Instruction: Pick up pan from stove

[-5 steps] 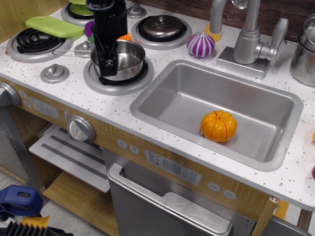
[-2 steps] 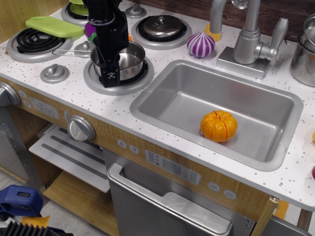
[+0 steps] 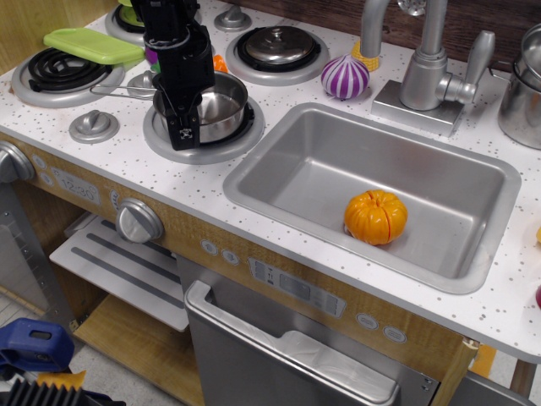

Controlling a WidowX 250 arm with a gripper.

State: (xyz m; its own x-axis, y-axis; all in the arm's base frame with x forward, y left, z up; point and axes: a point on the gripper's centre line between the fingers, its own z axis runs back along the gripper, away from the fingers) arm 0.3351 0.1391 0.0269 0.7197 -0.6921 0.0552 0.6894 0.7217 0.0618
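Gripper [image 3: 183, 127] hiding pan [image 3: 218, 105] near rim, jaws unclear

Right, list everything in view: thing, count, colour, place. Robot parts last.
pan: 1, shiny steel, on the front right burner, wire handle pointing left
stove: 1, white speckled, four black coil burners, left side
lid: 1, steel, domed, on the back right burner
green lid: 1, lime green, over the left burners
sink: 1, steel, centre right
pumpkin: 1, orange, inside the sink
onion: 1, purple and white, behind the sink
faucet: 1, silver, behind the sink
pot: 1, steel, far right edge
tool: 1, black, at the pan's left rim; grip state unclear
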